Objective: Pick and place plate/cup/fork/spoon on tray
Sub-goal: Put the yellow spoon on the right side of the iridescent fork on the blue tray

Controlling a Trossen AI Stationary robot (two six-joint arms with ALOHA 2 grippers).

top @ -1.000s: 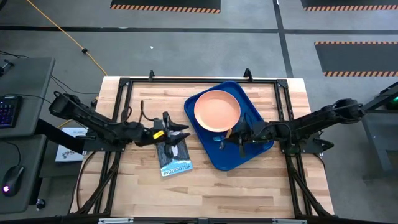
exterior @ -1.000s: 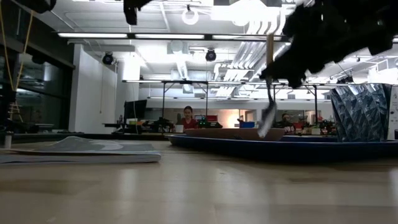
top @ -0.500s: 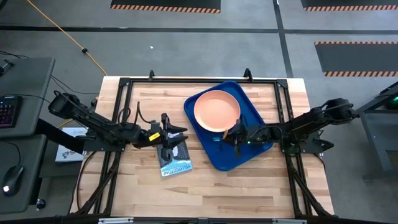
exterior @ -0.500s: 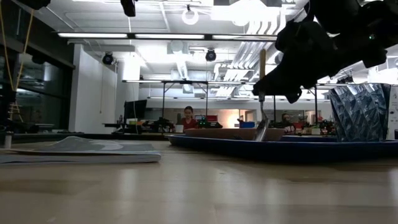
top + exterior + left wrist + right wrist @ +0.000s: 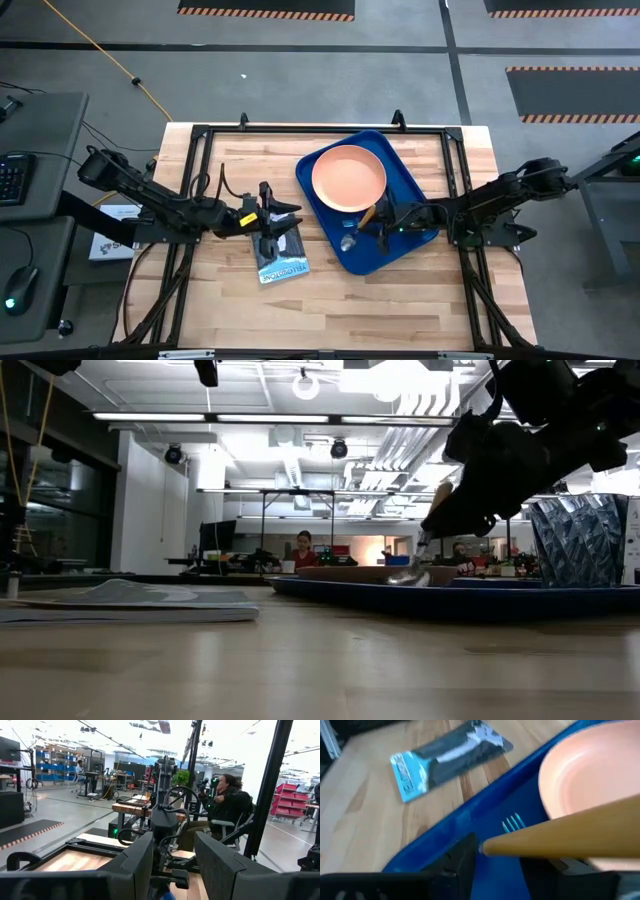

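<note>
**Spoon held slanted over the tray, bowl at the tray floor**

The right gripper [image 5: 378,216] is clamped on the orange handle of the small metal-bowled spoon [image 5: 357,228], holding it tilted above the large dark blue rectangular plastic tray [image 5: 405,165]. In the high view the shiny bowl lies low on the tray's bare floor, just beside the near rim of the round peach-orange plastic plate [image 5: 349,178], which sits inside the tray toward its far end. The low view shows the spoon [image 5: 428,540] slanting down to the tray's raised edge [image 5: 480,600]. In the right wrist view the teal-blue tines of the slim fork [image 5: 512,823] show on the tray floor beside the plate [image 5: 590,780] and under the handle.

The left gripper [image 5: 290,218] hangs with its fingers parted over the blue-and-white booklet [image 5: 281,257], on bare wooden table [image 5: 220,300] left of the tray. Open wood lies all along the table's near side.
</note>
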